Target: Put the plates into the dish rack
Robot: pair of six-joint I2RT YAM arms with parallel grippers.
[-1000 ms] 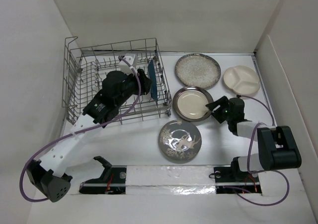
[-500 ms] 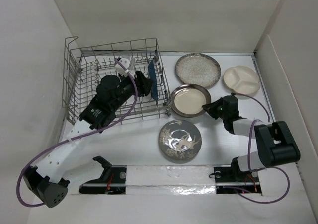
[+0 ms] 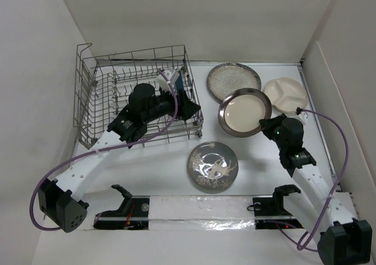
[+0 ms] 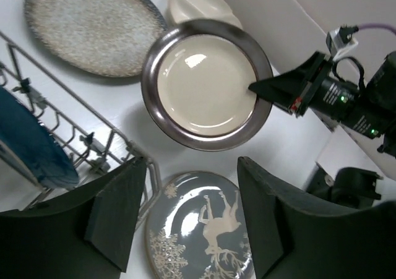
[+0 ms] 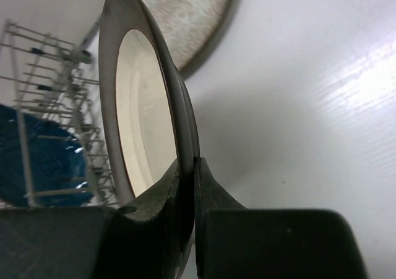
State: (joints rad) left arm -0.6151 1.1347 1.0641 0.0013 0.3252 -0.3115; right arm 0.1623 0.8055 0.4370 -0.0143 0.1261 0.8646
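The right claw (image 3: 268, 126) was clamped on the rim of the brown-rimmed plate (image 3: 244, 111), tilted above the surface (image 3: 258, 171), the speckled plate (image 3: 231, 79) just beyond it, while well to its left the left claw (image 3: 191, 109) hung open at the edge of the rack (image 3: 108, 91) holding the blue plate (image 4: 28, 146).
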